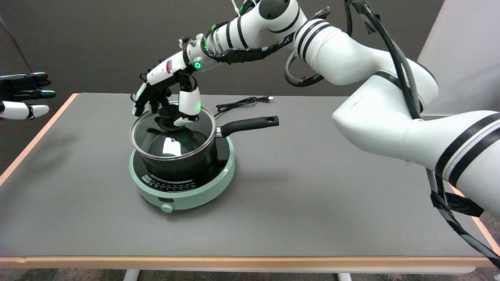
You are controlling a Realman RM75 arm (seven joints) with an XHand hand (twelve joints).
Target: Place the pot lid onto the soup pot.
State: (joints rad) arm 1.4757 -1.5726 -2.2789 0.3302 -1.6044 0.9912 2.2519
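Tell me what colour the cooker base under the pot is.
Pale mint green, with a black top; head view shows the induction cooker.

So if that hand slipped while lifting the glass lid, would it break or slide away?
Probably breakable: the pot lid looks like clear glass in a metal rim. It seems stiff, not floppy. The right hand holds only its small black knob, so grip there may be slippery; being round, it could roll on the table.

Right arm stretched in from lower right; robot hand (166, 99) angled down, fingers curled, gripping.
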